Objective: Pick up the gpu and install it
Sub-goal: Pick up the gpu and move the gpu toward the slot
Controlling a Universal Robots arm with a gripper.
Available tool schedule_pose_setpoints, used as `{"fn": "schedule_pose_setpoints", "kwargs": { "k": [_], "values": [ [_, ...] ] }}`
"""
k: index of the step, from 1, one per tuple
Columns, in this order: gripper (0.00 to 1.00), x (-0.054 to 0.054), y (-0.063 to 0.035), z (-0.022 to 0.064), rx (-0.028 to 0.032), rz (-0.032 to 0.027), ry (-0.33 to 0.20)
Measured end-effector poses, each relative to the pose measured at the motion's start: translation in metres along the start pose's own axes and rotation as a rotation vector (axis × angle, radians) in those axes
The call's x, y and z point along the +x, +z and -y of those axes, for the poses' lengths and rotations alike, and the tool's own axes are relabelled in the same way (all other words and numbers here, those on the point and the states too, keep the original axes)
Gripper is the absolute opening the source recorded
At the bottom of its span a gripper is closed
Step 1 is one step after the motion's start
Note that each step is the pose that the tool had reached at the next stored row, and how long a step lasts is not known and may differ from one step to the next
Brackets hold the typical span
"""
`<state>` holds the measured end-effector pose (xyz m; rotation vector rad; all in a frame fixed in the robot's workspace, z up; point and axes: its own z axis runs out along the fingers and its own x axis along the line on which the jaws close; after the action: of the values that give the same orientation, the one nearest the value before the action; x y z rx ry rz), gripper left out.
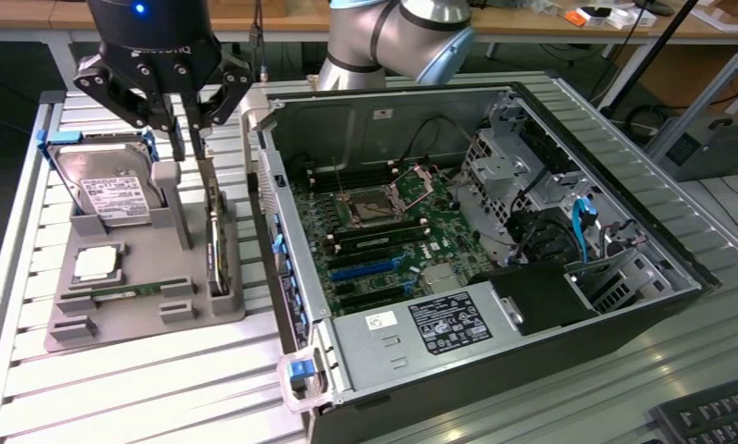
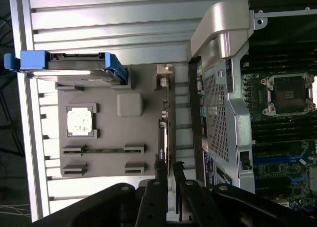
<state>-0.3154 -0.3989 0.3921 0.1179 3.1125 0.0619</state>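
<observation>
- The gpu (image 1: 216,242) stands on its long edge in the right-hand slot of the gray holder (image 1: 122,319). This is on the exterior view's left, just beside the outer wall of the open computer case (image 1: 344,116). It sits in its slot, not yet lifted.
- Its long axis runs near to far across the table (image 1: 159,388), roughly parallel to that case wall. Only the thin top edge faces upward.
- The 1 gripper (image 1: 191,139) hangs over the holder's right side, above the card.
- In the wrist view the gpu (image 2: 165,133) shows as a narrow dark strip. It leads straight into the gap at the gripper (image 2: 168,166), with 1 fingertip on each side of the strip's line.
- So the jaws line up with the card's length and would close across its thin thickness, which I judge to be the relation that matters here.
- The jaws are a little apart, with a narrow gap between them, and I see nothing pinched. Whether the tips already reach down to the card's edge I cannot tell.
- The hard drive (image 1: 113,190) in its blue frame leans at the holder's far-left end.
- The processor (image 1: 94,264) and the memory stick (image 1: 129,292) lie left of the card, apart from the jaws' line.
- The blue slots (image 1: 354,271) on the board inside the case lie to the right of the card, across the case wall.
</observation>
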Motion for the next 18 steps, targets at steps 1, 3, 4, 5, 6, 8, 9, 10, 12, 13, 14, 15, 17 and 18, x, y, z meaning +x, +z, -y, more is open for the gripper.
{"fn": "schedule_pose_setpoints", "kwargs": {
  "k": [1, 3, 4, 5, 6, 8, 9, 10, 12, 13, 14, 15, 17, 18],
  "values": [
    [0.24, 0.0, 0.0, 0.0, 0.0, 0.0, 0.0],
    [0.36, 0.0, 0.0, 0.0, 0.0, 0.0, 0.0],
    [0.42, 0.0, 0.0, 0.0, 0.0, 0.0, 0.0],
    [0.42, 0.0, 0.0, 0.0, 0.0, 0.0, 0.0],
    [0.42, 0.0, 0.0, 0.0, 0.0, 0.0, 0.0],
    [0.48, 0.0, 0.0, 0.0, 0.0, 0.0, 0.0],
    [0.48, 0.0, 0.0, 0.0, 0.0, 0.0, 0.0],
    [0.48, 0.0, 0.0001, 0.0, 0.0, -0.0001, 0.0],
    [0.48, 0.0, 0.0008, 0.0, 0.0, 0.0001, 0.0],
    [0.48, 0.0, 0.0012, 0.0, 0.0, 0.0, 0.0],
    [0.48, 0.0001, 0.0016, 0.0001, 0.0, 0.0, 0.0],
    [0.48, 0.0001, 0.002, 0.0001, 0.0, 0.0, 0.0],
    [0.48, 0.0001, 0.0027, 0.0001, 0.0, 0.0, 0.0],
    [0.48, 0.0001, 0.0034, 0.0001, 0.0, 0.0, 0.0]
  ]
}}
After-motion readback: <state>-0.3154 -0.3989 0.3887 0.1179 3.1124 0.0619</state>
